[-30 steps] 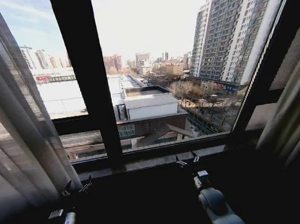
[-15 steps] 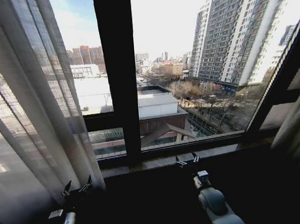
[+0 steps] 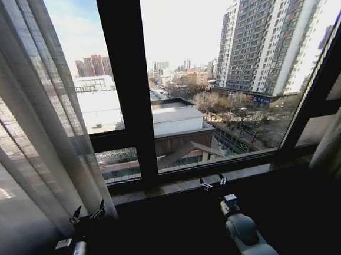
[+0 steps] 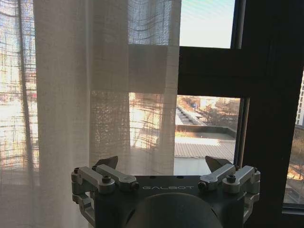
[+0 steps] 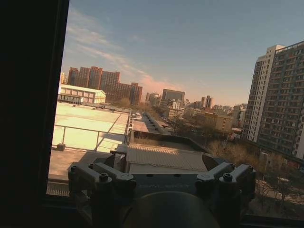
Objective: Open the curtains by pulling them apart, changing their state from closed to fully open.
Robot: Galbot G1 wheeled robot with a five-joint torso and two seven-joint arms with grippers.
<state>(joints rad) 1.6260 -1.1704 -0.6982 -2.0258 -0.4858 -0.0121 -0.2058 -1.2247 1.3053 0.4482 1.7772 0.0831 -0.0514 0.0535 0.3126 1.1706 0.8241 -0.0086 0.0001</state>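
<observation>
The curtains hang at both sides of the window. The left sheer white panel (image 3: 35, 132) falls in long pleats, and the right panel (image 3: 340, 146) is bunched at the view's right edge. My left gripper (image 3: 87, 214) is open, low down, just beside the left panel's hem. In the left wrist view that gripper (image 4: 161, 164) faces the sheer fabric (image 4: 95, 95) with nothing between its fingers. My right gripper (image 3: 213, 182) is open near the window sill, in front of bare glass. The right wrist view shows it (image 5: 161, 165) holding nothing.
A thick black frame bar (image 3: 126, 84) stands upright between the panes, with a horizontal bar (image 3: 220, 162) low across the glass. The sill (image 3: 181, 184) runs just beyond my grippers. City buildings lie outside.
The whole head view swung so the frame bar and left curtain sit farther right than a second ago, then eased back slightly. Both arms keep the same pose with open fingers.
</observation>
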